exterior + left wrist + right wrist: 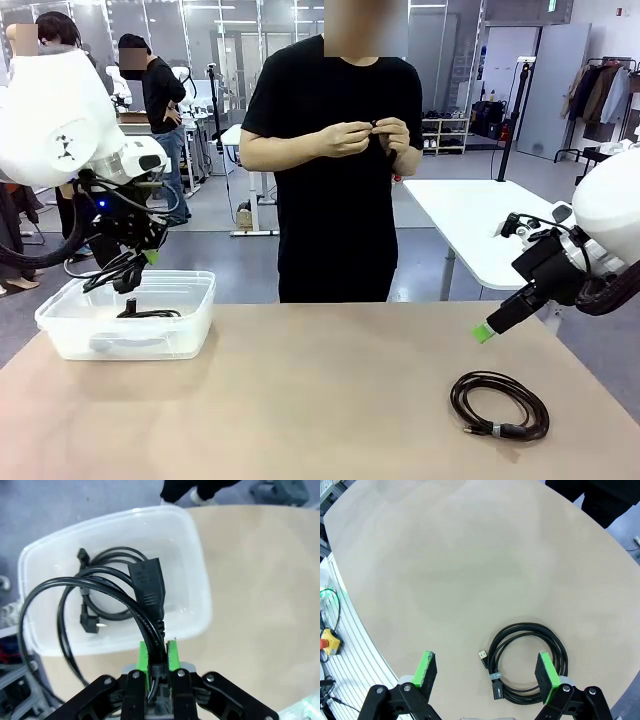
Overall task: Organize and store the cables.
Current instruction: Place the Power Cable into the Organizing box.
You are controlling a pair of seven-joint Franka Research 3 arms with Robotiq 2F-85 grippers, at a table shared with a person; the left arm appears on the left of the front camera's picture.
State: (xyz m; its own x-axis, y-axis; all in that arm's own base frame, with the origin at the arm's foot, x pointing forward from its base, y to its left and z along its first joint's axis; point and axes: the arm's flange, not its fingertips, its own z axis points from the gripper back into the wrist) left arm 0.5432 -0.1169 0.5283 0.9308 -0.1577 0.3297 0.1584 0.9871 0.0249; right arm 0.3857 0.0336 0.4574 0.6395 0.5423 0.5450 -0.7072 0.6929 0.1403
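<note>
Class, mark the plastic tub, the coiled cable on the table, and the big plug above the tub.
Plastic tub (150,338), front view, its front wall.
Coiled cable (530,628), right wrist view, top of loop.
Big plug (147,582), left wrist view, its body.

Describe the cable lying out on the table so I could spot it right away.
On the tan table, look at the near corner on the robot's right, under the open right gripper. A thin black cable lies there in a flat round coil. Unlike the cords in the clear bin, it sits on bare tabletop with a small metal-tipped plug.
</note>
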